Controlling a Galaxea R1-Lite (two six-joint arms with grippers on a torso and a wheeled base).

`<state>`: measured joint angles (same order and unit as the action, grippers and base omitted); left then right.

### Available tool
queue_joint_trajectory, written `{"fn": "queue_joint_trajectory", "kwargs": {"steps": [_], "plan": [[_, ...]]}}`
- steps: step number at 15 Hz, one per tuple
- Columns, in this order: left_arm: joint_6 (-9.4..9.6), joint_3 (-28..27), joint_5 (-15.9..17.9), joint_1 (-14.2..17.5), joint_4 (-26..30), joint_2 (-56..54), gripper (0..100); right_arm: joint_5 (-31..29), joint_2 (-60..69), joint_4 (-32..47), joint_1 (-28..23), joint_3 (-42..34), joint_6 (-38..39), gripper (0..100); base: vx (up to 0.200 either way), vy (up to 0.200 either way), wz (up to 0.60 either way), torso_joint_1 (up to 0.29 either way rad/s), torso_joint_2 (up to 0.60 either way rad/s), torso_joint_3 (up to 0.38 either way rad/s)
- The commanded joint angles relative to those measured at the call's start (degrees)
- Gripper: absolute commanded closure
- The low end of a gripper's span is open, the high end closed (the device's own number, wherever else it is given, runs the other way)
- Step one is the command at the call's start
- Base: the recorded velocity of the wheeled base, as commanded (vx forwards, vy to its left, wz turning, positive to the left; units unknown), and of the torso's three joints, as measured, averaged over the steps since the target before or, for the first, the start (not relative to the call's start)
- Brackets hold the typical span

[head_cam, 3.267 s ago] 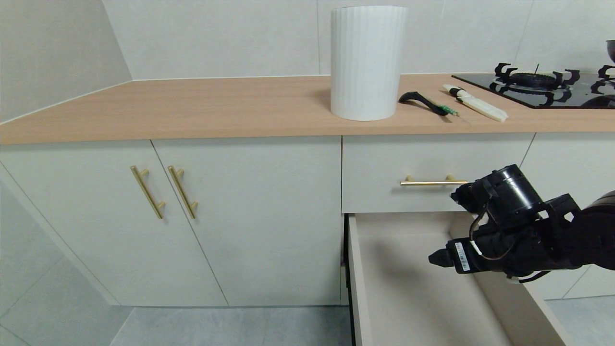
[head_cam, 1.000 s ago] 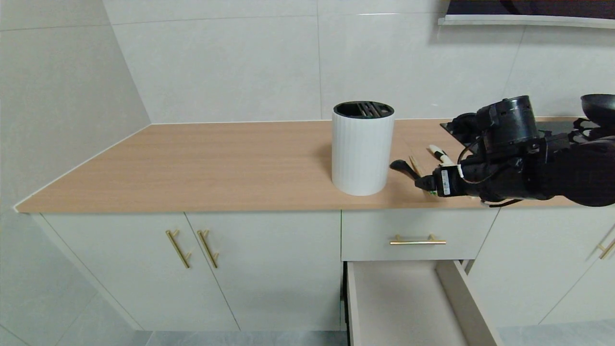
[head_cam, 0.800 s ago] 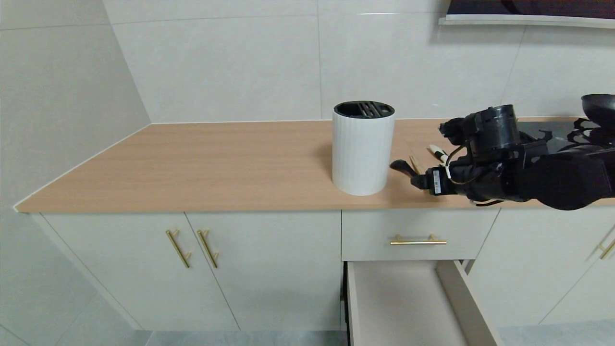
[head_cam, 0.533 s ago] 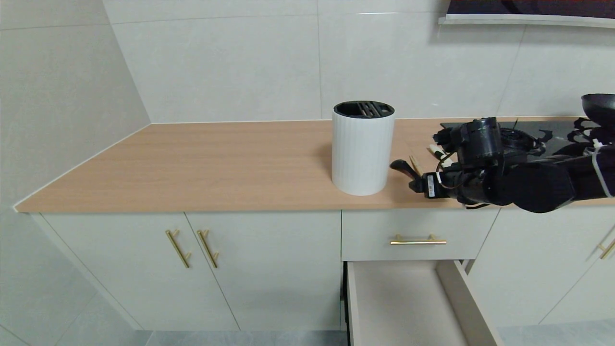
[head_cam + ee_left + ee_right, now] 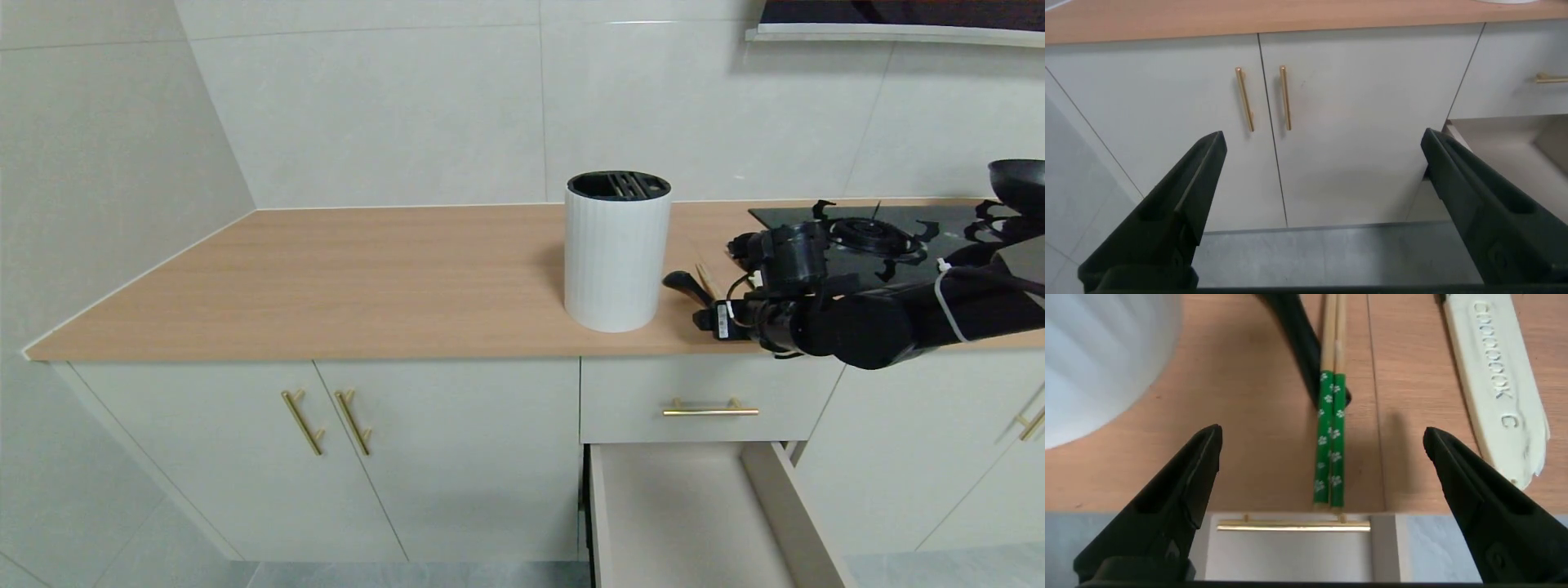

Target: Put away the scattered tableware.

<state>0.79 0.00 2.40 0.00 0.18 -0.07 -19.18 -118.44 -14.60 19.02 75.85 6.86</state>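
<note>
Hovering right claw (image 5: pixel 707 318) at mid-right of frame, low over front edge of counter (image 5: pixel 367 278); chopsticks (image 5: pixel 704 279) just beyond, right of white holder (image 5: pixel 616 253).
Left wrist: left claw (image 5: pixel 1323 140) apart, idle, facing cupboard doors (image 5: pixel 1266 122).
Right wrist: right claw's fingers spread wide, green chopstick ends between them. Best to centre on pair, pinch both sticks together, keep off black spoon (image 5: pixel 1298 343) lying just beside.

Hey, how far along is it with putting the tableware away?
Early. Done: the drawer is pulled open. In hand: the right claw hangs open over the green-tipped chopsticks at the counter edge, gripping nothing. Left: chopsticks, black utensil and white sheathed knife all lie on the counter beside the white holder.
</note>
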Motion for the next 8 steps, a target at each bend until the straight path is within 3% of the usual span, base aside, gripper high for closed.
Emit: {"fn": "queue_joint_trajectory", "kwargs": {"steps": [1,5,6,8], "plan": [[0.00,0.00,0.06,0.00,-0.01,0.07,0,0.02,-0.91,0.01,-0.21,0.53,-0.01,0,0.000,0.000,0.00,0.000,0.00,0.000],[0.00,0.00,0.06,0.00,-0.01,0.07,0,0.02,-1.09,0.10,-0.21,0.61,-0.01,0,0.000,0.000,0.00,0.000,0.00,0.000],[0.00,0.00,0.06,0.00,-0.01,0.07,0,0.02,-1.09,0.19,-0.21,0.61,-0.01,100,0.000,0.000,0.00,0.000,0.00,0.000],[0.09,0.00,-0.03,0.00,-0.01,0.07,0,0.10,-1.35,0.45,-0.21,0.53,-0.01,100,0.000,0.000,0.00,0.000,0.00,0.000]]}}
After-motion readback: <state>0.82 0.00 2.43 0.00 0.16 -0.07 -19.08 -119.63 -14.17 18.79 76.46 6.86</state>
